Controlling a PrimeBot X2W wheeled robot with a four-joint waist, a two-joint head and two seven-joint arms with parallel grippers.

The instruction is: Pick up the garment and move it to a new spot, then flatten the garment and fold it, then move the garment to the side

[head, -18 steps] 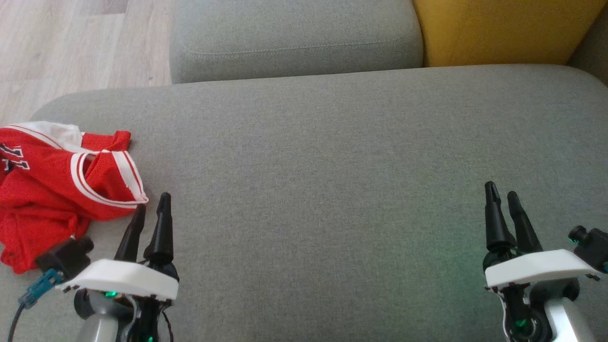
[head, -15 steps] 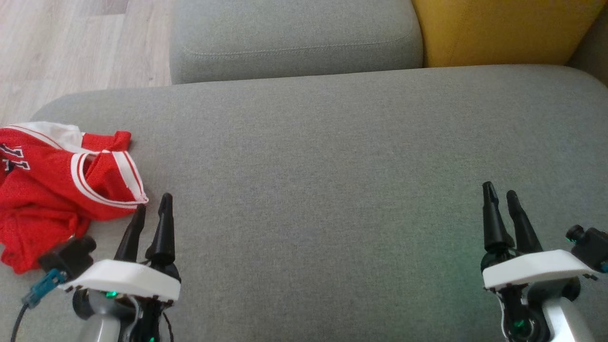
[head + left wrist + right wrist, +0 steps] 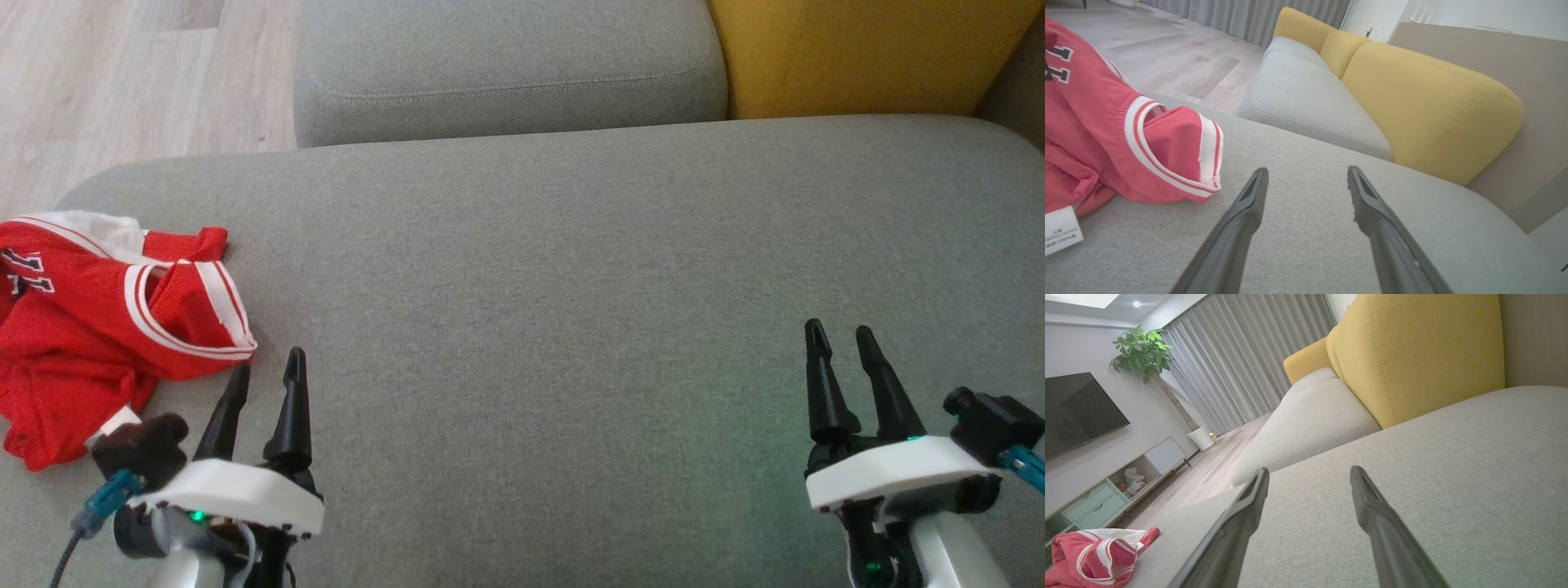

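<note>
At the near left of the head view, the garment [image 3: 98,318] lies crumpled at the left end of the grey sofa seat [image 3: 571,269]. It is a red mesh jersey with white-and-red striped trim, and part of it runs out of the picture. The left gripper [image 3: 268,361] hovers just right of it and a little nearer, fingers apart and empty. The right gripper [image 3: 838,327] sits well apart at the near right, also spread with nothing between its fingers. The left arm is plainly the nearer one: the garment lies to the far left of its fingertips. The heap has no clear long axis, though it stretches loosely from far to near along the seat's left end.

From the left wrist view, the garment [image 3: 1106,134] fills the left side. A banded armhole edge juts toward the left gripper [image 3: 1307,170] and ends just left of the left finger, not between the two. I judge that a short swing left would bring that trim into the gap. The cloth looks thin, limp and finely perforated, and a white label [image 3: 1059,228] hangs at its near edge. The seat is coarse woven fabric over firm padding, while the yellow cushion [image 3: 1425,106] beyond is rounded and seamed.

Through the right wrist view, the right gripper [image 3: 1309,470] spreads over bare grey weave. The garment [image 3: 1094,551] shows small at the far left end — out of easy reach for this arm.
</note>
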